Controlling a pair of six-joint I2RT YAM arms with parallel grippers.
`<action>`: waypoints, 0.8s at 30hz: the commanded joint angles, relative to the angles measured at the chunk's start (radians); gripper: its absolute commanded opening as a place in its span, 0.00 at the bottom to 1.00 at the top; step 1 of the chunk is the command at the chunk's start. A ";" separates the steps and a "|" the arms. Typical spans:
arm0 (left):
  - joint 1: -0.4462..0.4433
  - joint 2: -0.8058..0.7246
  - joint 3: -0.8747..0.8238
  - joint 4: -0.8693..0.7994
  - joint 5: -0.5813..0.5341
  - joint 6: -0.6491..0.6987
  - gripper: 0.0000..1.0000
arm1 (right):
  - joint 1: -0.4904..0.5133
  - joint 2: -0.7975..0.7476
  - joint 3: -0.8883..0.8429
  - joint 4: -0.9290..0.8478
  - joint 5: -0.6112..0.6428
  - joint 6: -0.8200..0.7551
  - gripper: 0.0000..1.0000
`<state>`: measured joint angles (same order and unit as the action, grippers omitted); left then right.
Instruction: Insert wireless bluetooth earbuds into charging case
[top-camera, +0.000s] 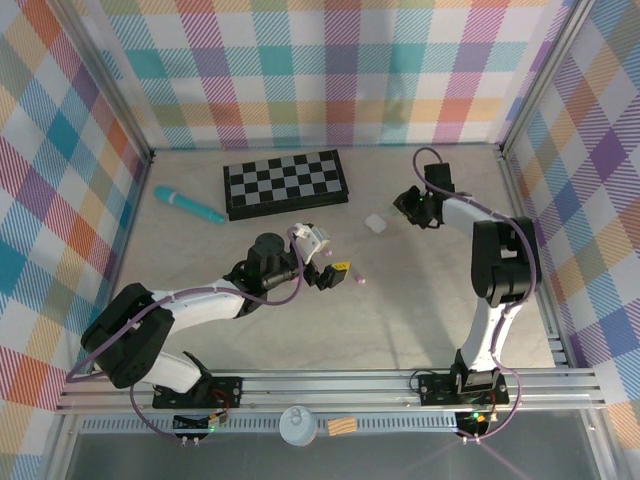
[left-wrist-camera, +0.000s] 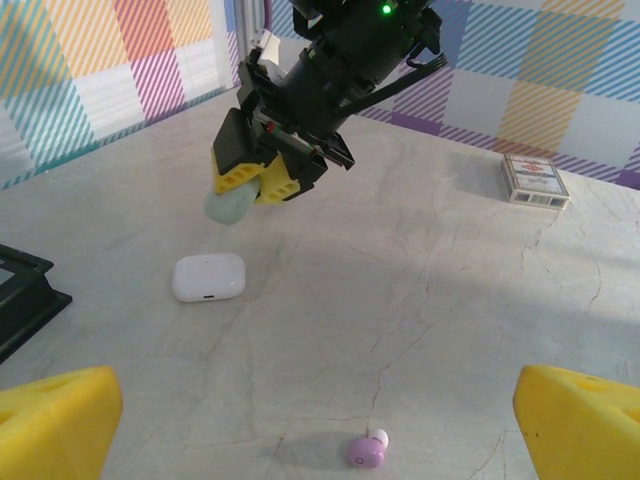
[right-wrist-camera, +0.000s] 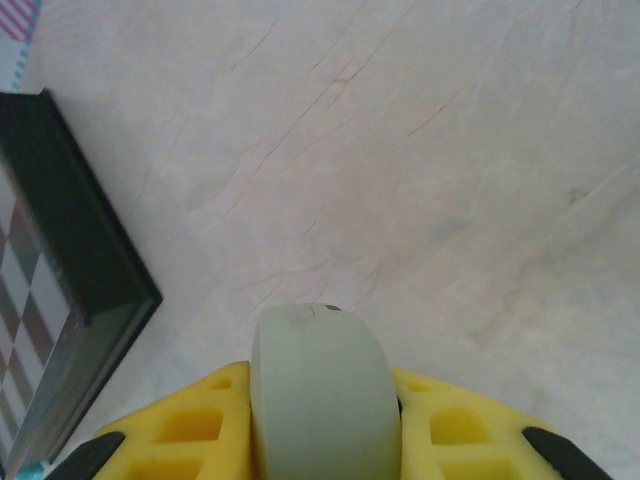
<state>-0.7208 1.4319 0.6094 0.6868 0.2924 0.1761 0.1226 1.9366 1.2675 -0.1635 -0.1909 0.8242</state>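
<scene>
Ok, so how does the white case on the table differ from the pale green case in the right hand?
Colour: the white case is plain white, the pale green case a soft mint. Support: the white case lies flat on the table, untouched; the pale green case is pinched in the right hand, held above the table. Both are smooth, rounded, pebble-shaped and look closed.

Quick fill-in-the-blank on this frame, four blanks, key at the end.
1. The right gripper is shut on a pale ____ charging case.
2. The second case, resting on the table, is ____.
3. The earbud lying in front of the left gripper is ____.
4. The left gripper is ____.
Missing words: green; white; pink; open.
</scene>
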 joint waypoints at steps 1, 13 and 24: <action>-0.013 -0.012 -0.013 0.026 -0.017 -0.003 1.00 | -0.010 0.048 0.040 -0.033 0.001 -0.016 0.26; -0.013 -0.055 0.008 -0.119 -0.186 -0.035 1.00 | -0.075 0.021 -0.026 -0.029 0.008 -0.043 0.55; 0.020 -0.127 0.163 -0.712 -0.526 -0.276 1.00 | -0.088 -0.330 -0.192 -0.124 0.036 -0.214 0.81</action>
<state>-0.7174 1.3090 0.6853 0.2401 -0.1036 0.0357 0.0372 1.6955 1.1252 -0.2535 -0.1329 0.6788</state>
